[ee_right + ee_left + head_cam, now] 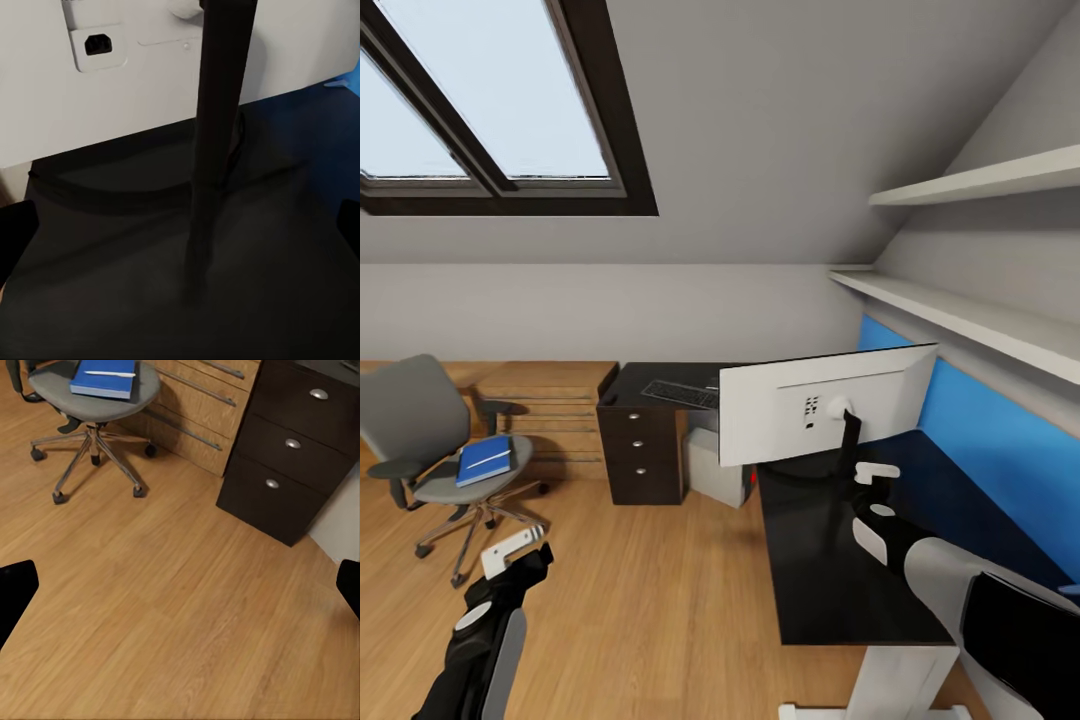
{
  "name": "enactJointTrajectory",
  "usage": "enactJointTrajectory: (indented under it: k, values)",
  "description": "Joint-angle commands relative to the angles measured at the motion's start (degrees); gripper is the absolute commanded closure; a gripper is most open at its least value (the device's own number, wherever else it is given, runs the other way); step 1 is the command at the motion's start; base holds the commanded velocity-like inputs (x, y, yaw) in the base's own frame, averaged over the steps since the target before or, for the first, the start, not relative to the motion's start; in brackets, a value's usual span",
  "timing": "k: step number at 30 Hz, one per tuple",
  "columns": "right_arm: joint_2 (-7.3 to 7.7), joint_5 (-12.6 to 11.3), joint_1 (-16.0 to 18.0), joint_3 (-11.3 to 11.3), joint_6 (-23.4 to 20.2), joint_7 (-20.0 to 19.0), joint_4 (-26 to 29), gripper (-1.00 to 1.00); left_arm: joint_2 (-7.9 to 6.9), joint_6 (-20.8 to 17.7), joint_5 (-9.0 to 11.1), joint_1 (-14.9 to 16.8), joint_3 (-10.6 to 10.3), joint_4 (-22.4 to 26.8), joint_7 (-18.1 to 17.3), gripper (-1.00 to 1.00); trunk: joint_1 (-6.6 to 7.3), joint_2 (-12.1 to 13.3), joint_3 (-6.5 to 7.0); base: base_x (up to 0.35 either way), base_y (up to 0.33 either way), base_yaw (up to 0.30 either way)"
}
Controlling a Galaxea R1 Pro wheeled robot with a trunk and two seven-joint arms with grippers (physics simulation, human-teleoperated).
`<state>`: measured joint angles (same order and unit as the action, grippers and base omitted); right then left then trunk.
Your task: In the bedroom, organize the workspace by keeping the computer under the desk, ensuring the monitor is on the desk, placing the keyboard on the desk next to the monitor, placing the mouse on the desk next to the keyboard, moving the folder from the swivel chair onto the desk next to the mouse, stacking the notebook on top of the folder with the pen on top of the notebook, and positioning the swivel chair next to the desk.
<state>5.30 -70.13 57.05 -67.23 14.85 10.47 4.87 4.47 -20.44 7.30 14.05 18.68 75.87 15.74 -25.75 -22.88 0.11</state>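
Two arms are reaching forward in the head view. The right gripper (863, 487) is hovering just behind the monitor (815, 412), close to its thin black stem (214, 135), and the right wrist view is showing its dark fingertips (15, 232) wide apart at the picture's edges, with nothing between them but the stem and the glossy top of the desk (830, 570). The monitor is standing upright on the desk, its pale back facing the camera. The keyboard (682, 394) is lying farther along the desk, on the section above the black drawers (289, 446) with their round knobs. A light-grey box, the computer (712, 467), is sitting on the floor under the desk, just beside the drawers.

The left gripper (520, 552) is hanging low over the wooden floor (180, 615), holding nothing; its fingertips (16, 585) are spread wide at the edges of the left wrist view. The swivel chair (435, 440) is standing well apart from the desk, in front of a light wooden dresser (550, 400). A blue folder or notebook (105, 376) is resting on its seat; whether it is one item or two stacked I cannot tell. The pen (110, 373), a thin pale stick, is lying on top of it
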Motion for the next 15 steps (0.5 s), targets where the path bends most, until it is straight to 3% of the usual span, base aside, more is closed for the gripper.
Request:
enactJointTrajectory:
  k: [1,15]
  values:
    - [0.08,-0.41,0.00,-0.46,0.07,0.36,0.20,-1.00,0.03,-0.22,0.61,0.02,0.04,0.33,0.27,-1.00,-0.03,-0.04,-0.03,0.096,-0.078,0.000]
    - [-0.48,-0.28,-0.18,-0.57,5.05,0.70,0.48,-1.00,0.01,-0.44,0.61,-0.07,0.04,2.28,0.26,-1.00,-0.03,-0.04,-0.03,0.186,-0.176,0.000]
